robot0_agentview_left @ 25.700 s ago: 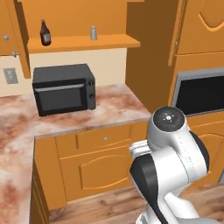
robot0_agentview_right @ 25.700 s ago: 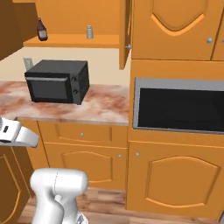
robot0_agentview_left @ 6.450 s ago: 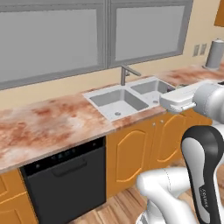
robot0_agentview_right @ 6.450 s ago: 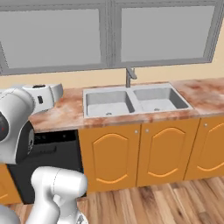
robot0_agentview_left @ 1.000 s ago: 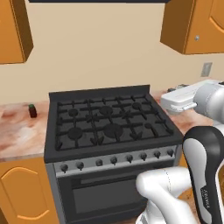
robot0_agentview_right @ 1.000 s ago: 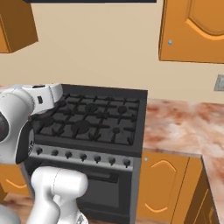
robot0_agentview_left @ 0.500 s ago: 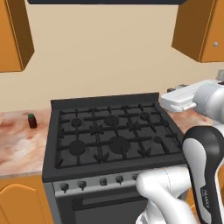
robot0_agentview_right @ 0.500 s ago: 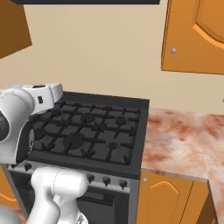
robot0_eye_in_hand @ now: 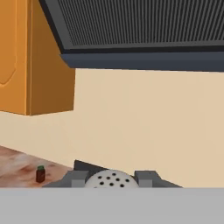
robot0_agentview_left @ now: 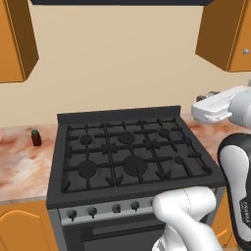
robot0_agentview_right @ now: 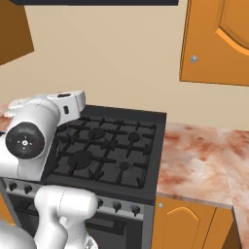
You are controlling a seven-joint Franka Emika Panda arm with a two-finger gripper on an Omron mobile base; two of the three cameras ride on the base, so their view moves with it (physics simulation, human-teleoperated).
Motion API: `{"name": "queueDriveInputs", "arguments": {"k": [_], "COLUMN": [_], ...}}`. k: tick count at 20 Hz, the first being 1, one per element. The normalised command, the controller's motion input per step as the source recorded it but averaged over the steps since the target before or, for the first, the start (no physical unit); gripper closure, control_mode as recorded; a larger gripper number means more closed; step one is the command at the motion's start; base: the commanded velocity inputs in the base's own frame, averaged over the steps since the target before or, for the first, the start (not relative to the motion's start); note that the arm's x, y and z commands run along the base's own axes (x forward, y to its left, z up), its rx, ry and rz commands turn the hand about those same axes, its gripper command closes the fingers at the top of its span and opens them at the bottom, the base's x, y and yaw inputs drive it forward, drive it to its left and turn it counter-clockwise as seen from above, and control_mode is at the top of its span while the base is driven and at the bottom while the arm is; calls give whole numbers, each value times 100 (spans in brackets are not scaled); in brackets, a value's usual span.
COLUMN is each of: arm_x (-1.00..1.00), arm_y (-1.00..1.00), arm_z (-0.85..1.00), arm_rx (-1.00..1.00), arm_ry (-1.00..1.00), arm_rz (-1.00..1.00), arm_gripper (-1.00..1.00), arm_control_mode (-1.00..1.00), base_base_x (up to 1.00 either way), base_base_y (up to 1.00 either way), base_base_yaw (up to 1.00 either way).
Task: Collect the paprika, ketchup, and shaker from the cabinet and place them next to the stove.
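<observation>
Left base view, left to right: one paprika jar [robot0_agentview_left: 36, 138], dark with a green lid, stands upright at centre left on the marbled desk [robot0_agentview_left: 19, 169], just beside the stove [robot0_agentview_left: 130, 159], which spans the lower centre. The stove carries six visible burners under cast-iron grates and a row of knobs along its front. Two orange wall cabinets appear, one at upper left [robot0_agentview_left: 17, 41] and one at upper right [robot0_agentview_left: 228, 32]. The white hand of the arm sits at centre right, above the stove's right edge, well apart from the jar.

Right base view: the stove [robot0_agentview_right: 109, 151] lies at centre left, a stretch of desk [robot0_agentview_right: 202, 168] at lower right, one cabinet door with a round silver knob at upper right.

Hand view: the paprika jar [robot0_eye_in_hand: 40, 174] stands at lower left on the desk; the claw [robot0_eye_in_hand: 112, 180] at bottom centre has its two dark tips pressed against one shaker [robot0_eye_in_hand: 112, 179], whose pale perforated dome shows between them. A range hood [robot0_eye_in_hand: 140, 33] crosses the top.
</observation>
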Motion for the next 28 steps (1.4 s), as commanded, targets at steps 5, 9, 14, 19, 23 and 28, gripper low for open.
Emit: {"name": "queueDriveInputs", "arguments": {"k": [5,9,14,19,23,28], "arm_x": [4,0,0,0,0,0], "arm_y": [-53,-52,-39,-28,-22,-26], "arm_z": [0,0,0,-12,-22,-24], "arm_rx": [0,0,0,0,0,1], "arm_ry": [-4,-2,0,2,4,7], "arm_rz": [7,4,0,0,0,0], "arm_gripper": [100,100,100,100,100,100], "arm_control_mode": [-100,-100,-100,-100,-100,-100], "base_base_x": [0,0,0,0,0,0], "base_base_y": [0,0,0,0,0,0], "base_base_yaw": [0,0,0,0,0,0]}}
